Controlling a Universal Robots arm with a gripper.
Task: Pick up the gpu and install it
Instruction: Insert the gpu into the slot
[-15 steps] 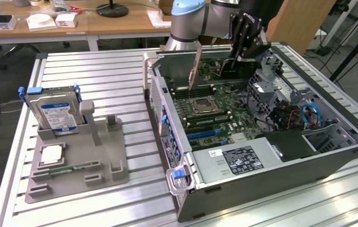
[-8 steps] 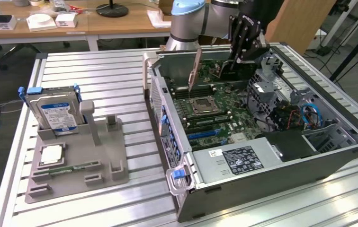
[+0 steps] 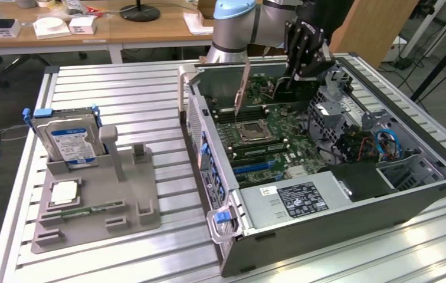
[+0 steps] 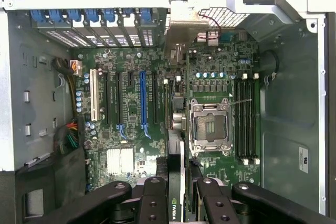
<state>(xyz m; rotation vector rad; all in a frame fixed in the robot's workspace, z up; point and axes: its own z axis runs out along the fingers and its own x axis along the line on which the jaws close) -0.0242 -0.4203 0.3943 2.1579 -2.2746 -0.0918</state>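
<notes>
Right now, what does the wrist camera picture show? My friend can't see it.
The gripper holds the gpu edge-on over a green motherboard inside an open computer case. The board has a metal processor socket and long slots.

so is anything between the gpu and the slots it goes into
Nothing visible. The gripper holds the gpu edge-on above the motherboard, and the expansion slots on it look bare.

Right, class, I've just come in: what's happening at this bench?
A robot arm has its claw shut on the gpu, holding it edge-on inside the open case, above the motherboard beside the processor socket. Its silver bracket points toward the rear slot covers. Whether it touches a slot cannot be told.
</notes>
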